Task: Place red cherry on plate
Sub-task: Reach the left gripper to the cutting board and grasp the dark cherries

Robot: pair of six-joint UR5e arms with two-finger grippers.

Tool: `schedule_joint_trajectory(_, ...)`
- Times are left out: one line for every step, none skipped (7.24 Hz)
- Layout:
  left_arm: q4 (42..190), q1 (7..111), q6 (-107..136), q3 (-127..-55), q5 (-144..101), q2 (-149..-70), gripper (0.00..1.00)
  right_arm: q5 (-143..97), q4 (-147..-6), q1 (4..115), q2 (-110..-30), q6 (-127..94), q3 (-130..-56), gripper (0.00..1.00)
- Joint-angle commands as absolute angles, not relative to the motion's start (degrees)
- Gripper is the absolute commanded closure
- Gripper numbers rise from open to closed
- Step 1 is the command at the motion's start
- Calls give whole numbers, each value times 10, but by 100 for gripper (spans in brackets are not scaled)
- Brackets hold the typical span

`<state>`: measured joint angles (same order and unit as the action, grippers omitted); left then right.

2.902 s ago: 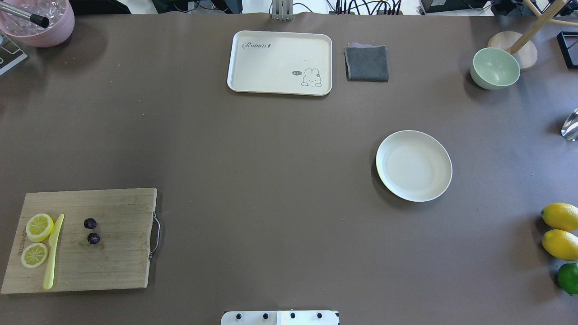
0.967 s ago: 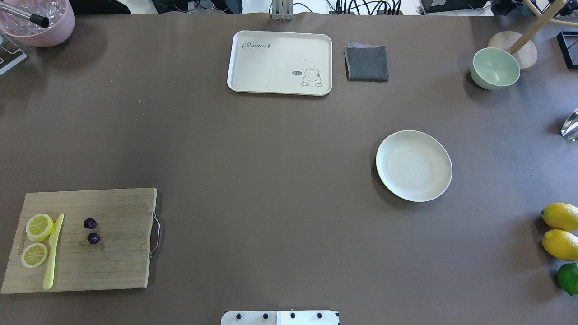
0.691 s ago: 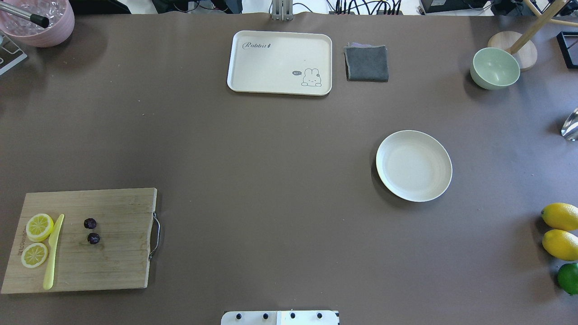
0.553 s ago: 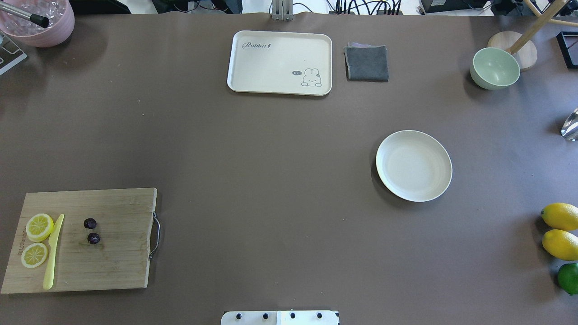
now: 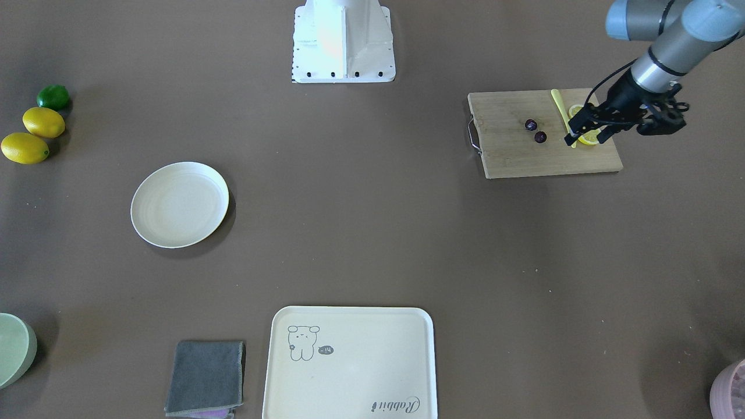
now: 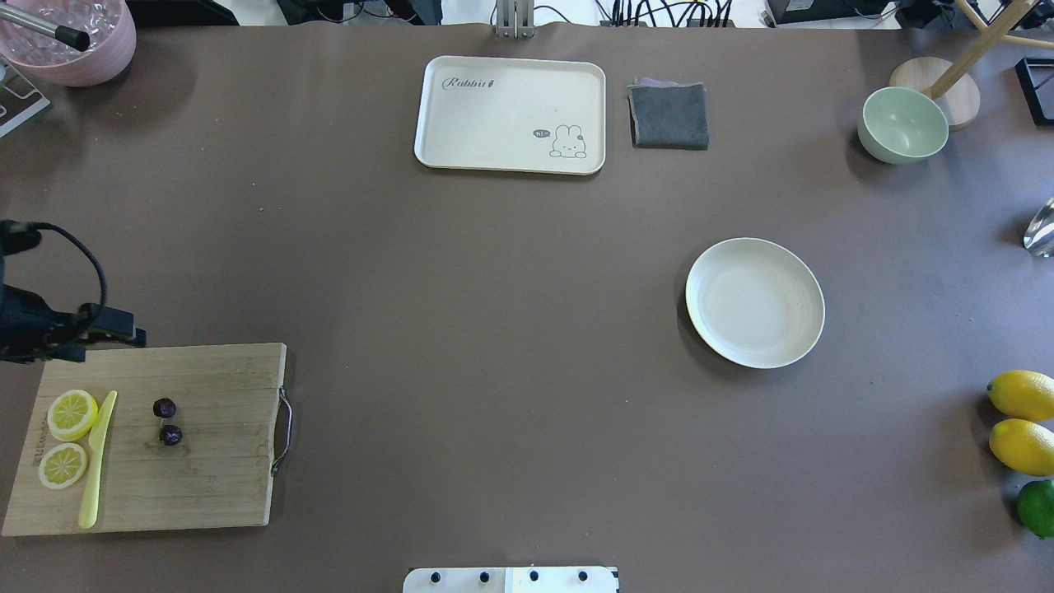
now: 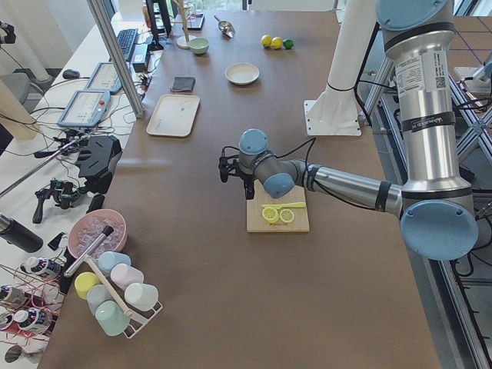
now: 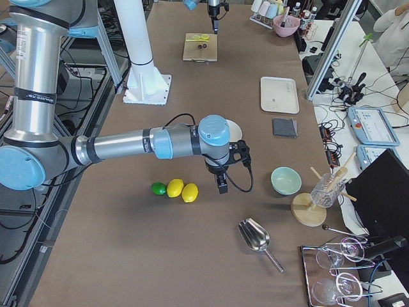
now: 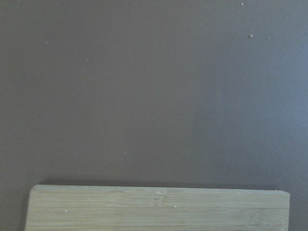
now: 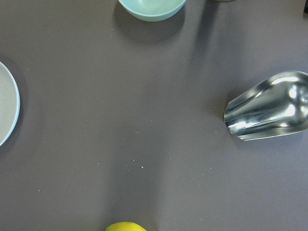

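Your left tool (image 5: 586, 138) hangs open, upper right, by the cutting board (image 5: 512, 157) holding the red cherry (image 5: 531, 124). Plate (image 5: 179, 203) middle left. Right tool (image 8: 222, 185): open, empty.

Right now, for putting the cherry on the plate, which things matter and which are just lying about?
Job: red cherry, plate, cutting board under the cherry, left gripper.
Lying about: lemon slices, yellow knife, tray, grey cloth, green bowl, whole lemons, lime, metal scoop.
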<state>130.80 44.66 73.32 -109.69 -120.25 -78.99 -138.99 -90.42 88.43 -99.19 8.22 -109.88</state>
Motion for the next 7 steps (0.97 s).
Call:
schedule_joint_trajectory(1332,343,816,-1094,-1126,-790,13,-1390,-904,882,-991,107,-1099,0)
schedule_joint_trajectory(1332,305,834,-1096,-1089,-792,18,-1390,-904,882,-993,100,-1099,0)
schedule_joint_trajectory(1332,302,836,-1100,-1088,-790,24,-1390,-904,882,-993,100,-1098,0)
schedule_joint_trajectory(1332,302,833,-1097,-1088,-784,31,-1390,-904,882,-994,100,-1098,0)
schedule_joint_trajectory(1332,304,832,-1099,-1088,-778,36,-1390,-904,882,-995,99,-1098,0)
schedule_joint_trajectory(1332,310,828,-1103,-1092,-777,42,-1390,-904,882,-997,98,-1098,0)
schedule_joint_trajectory(1332,314,825,-1104,-1093,-768,47,-1391,-905,882,-997,98,-1098,0)
